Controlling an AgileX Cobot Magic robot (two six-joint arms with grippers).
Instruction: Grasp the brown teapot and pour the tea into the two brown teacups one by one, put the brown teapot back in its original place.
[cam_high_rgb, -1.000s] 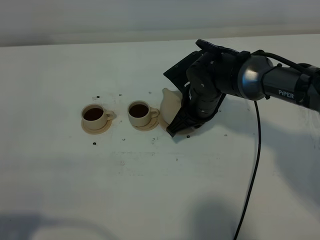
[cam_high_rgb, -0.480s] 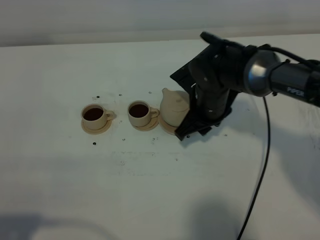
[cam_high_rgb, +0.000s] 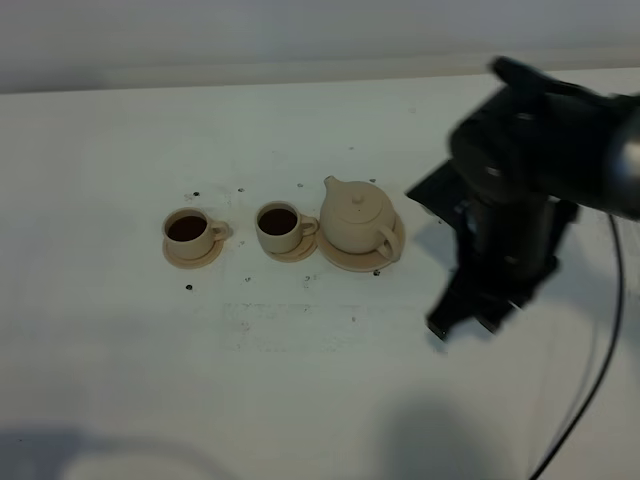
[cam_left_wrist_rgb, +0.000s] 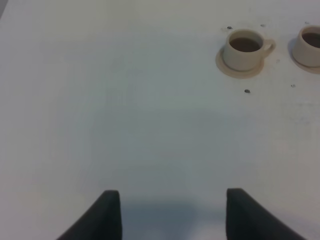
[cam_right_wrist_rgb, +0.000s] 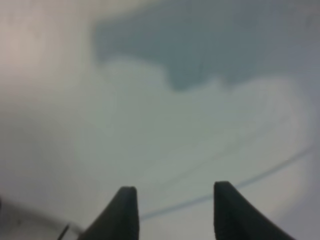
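Note:
The brown teapot stands upright on its wide saucer, the original place, with its spout toward the cups. The two brown teacups sit on small saucers to its left, both holding dark tea. My right gripper is blurred and hangs to the right of the teapot, apart from it. In the right wrist view its fingers stand open over bare table with nothing between them. My left gripper is open and empty, with one teacup and part of the other far beyond it.
The white table carries a few small dark specks around the cups. A black cable trails from the right arm toward the front right edge. The left arm does not show in the exterior view.
The right gripper opened and let go of the teapot, which now stands free on its saucer. The arm then pulled back to the right and toward the front.

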